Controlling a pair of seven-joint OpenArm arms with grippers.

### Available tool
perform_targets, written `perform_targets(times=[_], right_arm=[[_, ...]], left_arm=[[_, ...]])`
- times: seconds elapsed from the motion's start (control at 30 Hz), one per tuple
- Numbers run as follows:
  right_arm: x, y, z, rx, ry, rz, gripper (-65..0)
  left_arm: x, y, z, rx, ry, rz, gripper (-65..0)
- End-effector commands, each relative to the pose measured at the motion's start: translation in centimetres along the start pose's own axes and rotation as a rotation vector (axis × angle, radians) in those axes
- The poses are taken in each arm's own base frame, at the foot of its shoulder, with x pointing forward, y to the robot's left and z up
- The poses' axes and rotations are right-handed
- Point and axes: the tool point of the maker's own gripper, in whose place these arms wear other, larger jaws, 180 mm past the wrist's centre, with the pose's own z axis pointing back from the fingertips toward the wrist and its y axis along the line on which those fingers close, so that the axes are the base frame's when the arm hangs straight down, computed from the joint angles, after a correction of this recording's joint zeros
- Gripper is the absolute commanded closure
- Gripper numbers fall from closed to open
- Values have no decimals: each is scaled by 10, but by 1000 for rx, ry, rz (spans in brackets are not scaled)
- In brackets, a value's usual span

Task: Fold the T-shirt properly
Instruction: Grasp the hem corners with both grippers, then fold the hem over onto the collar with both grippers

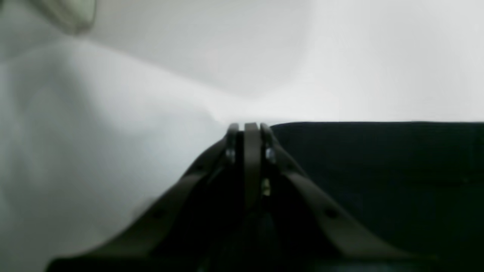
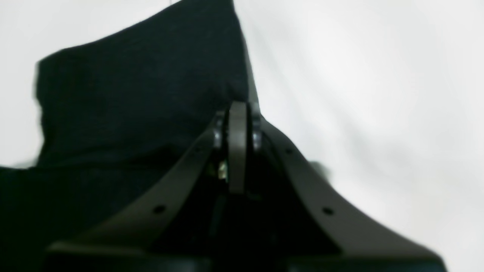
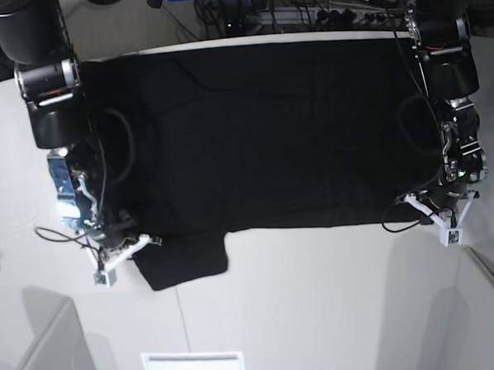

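Shirt (image 3: 261, 134) is lying spread across the table (image 3: 319, 297), filling the upper frame; left gripper (image 3: 438, 216) and right gripper (image 3: 122, 245) are both pinching its lower edge.

L fingers (image 1: 251, 126) closed; R fingers (image 2: 238, 107) closed.

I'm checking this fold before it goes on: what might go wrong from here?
The left gripper, jaws together, sits at the very corner of the T-shirt, so the hem may slip out when lifted. On the other side, the right gripper is shut beside a sleeve that juts out past the hem and may bunch or fold unevenly. The wrist views are too blurred to confirm that either gripper has cloth pinched.
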Motion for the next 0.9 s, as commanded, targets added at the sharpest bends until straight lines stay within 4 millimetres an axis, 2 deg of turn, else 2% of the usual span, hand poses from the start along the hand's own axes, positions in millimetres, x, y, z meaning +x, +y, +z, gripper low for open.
perform_targets(times=[0.0, 0.1, 0.2, 0.43, 0.7, 0.87], right_arm=[[33, -6, 8, -4, -77, -10, 0], [34, -9, 16, 1, -80, -33, 0], [32, -8, 25, 10, -81, -44, 0], [25, -9, 41, 21, -75, -62, 0], [15, -20, 64, 11, -60, -99, 0], [9, -24, 81, 10, -62, -107, 0]], left_arm=[[18, 8, 7, 15, -58, -11, 0], [19, 21, 20, 44, -88, 14, 0], [11, 29, 31, 65, -47, 26, 0], [13, 10, 43, 3, -29, -46, 0], [19, 28, 68, 60, -28, -28, 0], [19, 24, 84, 68, -45, -75, 0]])
